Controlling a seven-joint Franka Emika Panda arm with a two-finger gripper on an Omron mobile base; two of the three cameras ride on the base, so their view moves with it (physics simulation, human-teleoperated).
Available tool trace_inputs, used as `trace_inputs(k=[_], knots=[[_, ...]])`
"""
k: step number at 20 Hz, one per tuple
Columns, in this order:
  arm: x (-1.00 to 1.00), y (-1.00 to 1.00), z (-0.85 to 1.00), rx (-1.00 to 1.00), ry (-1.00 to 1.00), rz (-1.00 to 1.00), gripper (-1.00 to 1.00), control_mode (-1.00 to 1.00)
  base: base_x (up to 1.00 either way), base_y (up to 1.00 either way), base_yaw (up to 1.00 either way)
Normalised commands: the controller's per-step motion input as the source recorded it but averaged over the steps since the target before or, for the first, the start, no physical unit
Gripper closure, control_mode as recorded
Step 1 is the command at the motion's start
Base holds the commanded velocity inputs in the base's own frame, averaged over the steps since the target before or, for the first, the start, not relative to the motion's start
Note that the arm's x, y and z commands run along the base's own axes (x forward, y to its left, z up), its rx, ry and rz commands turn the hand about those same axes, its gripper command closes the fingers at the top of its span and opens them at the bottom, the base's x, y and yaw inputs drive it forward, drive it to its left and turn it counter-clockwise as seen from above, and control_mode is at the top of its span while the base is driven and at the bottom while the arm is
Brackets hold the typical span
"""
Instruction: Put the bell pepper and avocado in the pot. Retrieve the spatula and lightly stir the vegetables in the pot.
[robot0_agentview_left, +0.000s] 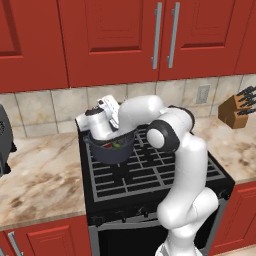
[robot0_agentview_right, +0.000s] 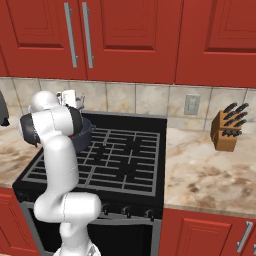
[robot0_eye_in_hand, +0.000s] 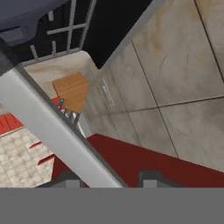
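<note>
Jaws: narrowly apart. Hand view has a pale grey bar (robot0_eye_in_hand: 48, 113) running between my two tips, close against one, with a gap showing on the other side. Reads as loose rather than clamped, tho I can't be certain. Bar taken to be the spatula's handle; blade end not made out.

Item 1, pot (robot0_agentview_left: 112, 152): dark grey-blue, upright on rear-left burner of the stove (robot0_agentview_left: 150, 175). My hand sits up behind it, near the backsplash, pointing sideways to the right.

Item 2, bell pepper (robot0_agentview_left: 119, 145): small red fleck inside pot, near rim. Green speck just beside it, prob. the avocado, too small to confirm.

Step in hand (my judgement): veg loaded, so this is the stir stage w/ spatula at the pot, or its close. Can't say which from here.

Next move calls for: if more stirring is due, jaws snug on the handle first, then small slow circles low in the pot, no knocking the wall. If done, lift hand straight up, clear of the rim.

Surface: black grate stove set between two runs of beige marbled tabletop (robot0_agentview_left: 40, 180).

Room: red cabinets (robot0_agentview_left: 110, 40) above and below, steel bar handles. Beige tile backsplash (robot0_agentview_left: 50, 107) w/ outlet (robot0_agentview_left: 203, 93). Knife block (robot0_agentview_left: 237, 110) on tabletop, well apart from pot. Dark appliance (robot0_agentview_left: 4, 145) at far edge, cut off.
</note>
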Motion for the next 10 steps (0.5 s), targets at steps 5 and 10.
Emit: trace_inputs(k=[5, 10], knots=[[0.00, 0.03, 0.00, 0.00, -0.11, 0.00, 1.00, -1.00, 0.00, 0.00, 0.00], [0.11, 0.04, 0.00, 0.00, -0.10, -0.01, 1.00, -1.00, 0.00, 0.00, 0.00]])
